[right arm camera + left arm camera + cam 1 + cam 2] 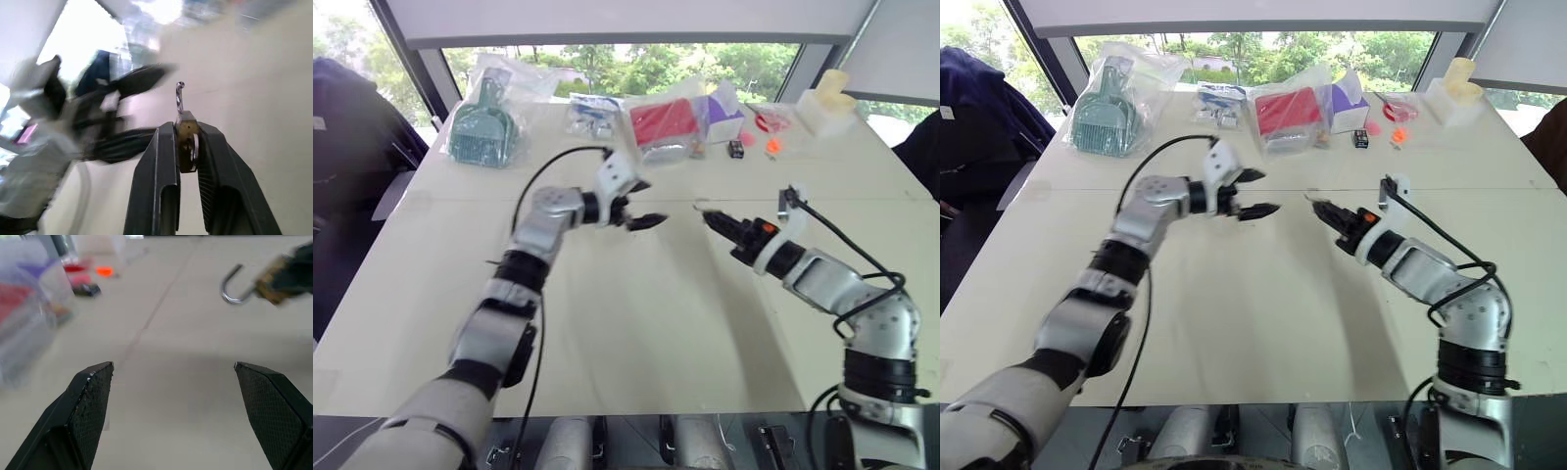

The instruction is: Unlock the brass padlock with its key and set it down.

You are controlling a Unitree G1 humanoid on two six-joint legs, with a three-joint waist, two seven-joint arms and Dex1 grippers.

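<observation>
The right tool (186, 142) is clenched on the brass padlock (186, 139), which sits between its two black fingers and is held up in the air above the tabletop (646, 323), not lying on it. The body of the lock is squeezed from both sides, so the thin silvery shackle (232, 286) stays free and points forward, toward the other arm. In the left wrist view the shackle looks like an open hook with one end out of the body, so I judge the lock is already unlocked. I cannot make out a key anywhere.

The left tool (641, 208) hangs a little apart from the lock, facing it, with its fingers spread wide and nothing between them. It seems to stand there as a helper hand that has let go of its part, so the right arm alone carries the lock.

What remains, I think, is only to lower the lock to the bare middle of the tabletop, well apart from the plastic bags (661, 127) and the green dustpan (481, 127) at the far edge, where there is enough free place
</observation>
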